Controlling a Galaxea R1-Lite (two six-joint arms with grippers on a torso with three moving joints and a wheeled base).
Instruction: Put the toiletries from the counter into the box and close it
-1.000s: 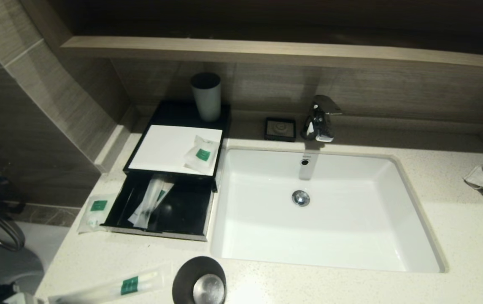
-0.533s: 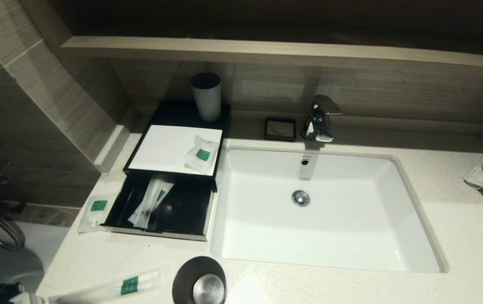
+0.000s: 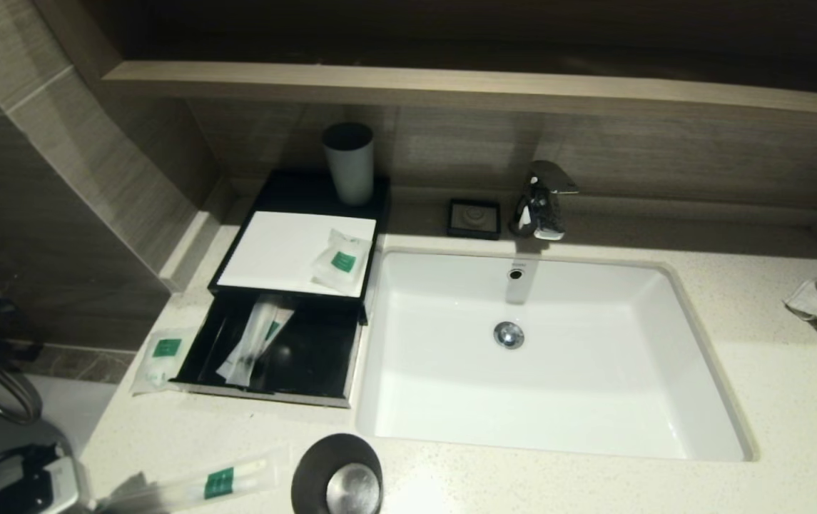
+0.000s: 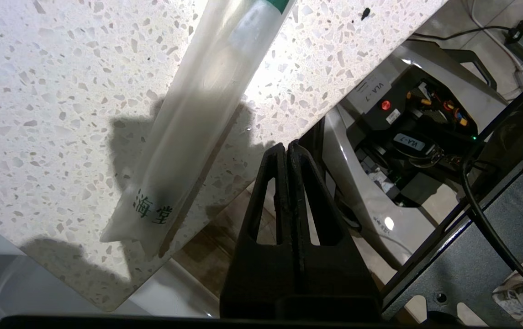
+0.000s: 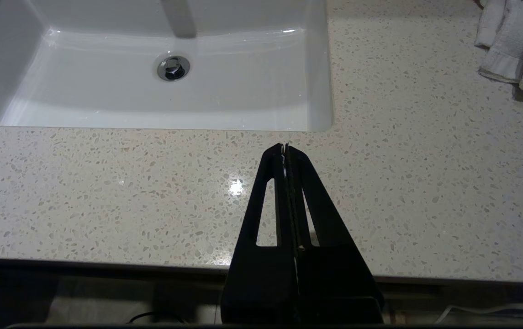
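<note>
While its jaws are pressed together on nothing, the left hand [image 4: 287, 145] sits just off the near left corner of the bench [image 4: 37, 114], beside the near end of a long sachet [image 4: 188, 123]. That sachet lies flat on the stone with its tail just short of the edge; its long axis runs from the hand away along the front edge toward the black cup [image 3: 337, 475]. To grasp it, I judge the fingers must first part. The left arm is far nearer; the right hand [image 5: 285, 145], also closed and empty, waits over the front of the bench before the sink's right end. Further off, the box [image 3: 287, 250] has its drawer [image 3: 308, 357] open with one long sachet [image 3: 255, 339] inside, one small sachet [image 3: 340, 260] on the white top, another [image 3: 160, 357] just left of the drawer. Compared with a second ago, the left hand has moved further into the head view's lower left corner; the sachets are unmoved.
</note>
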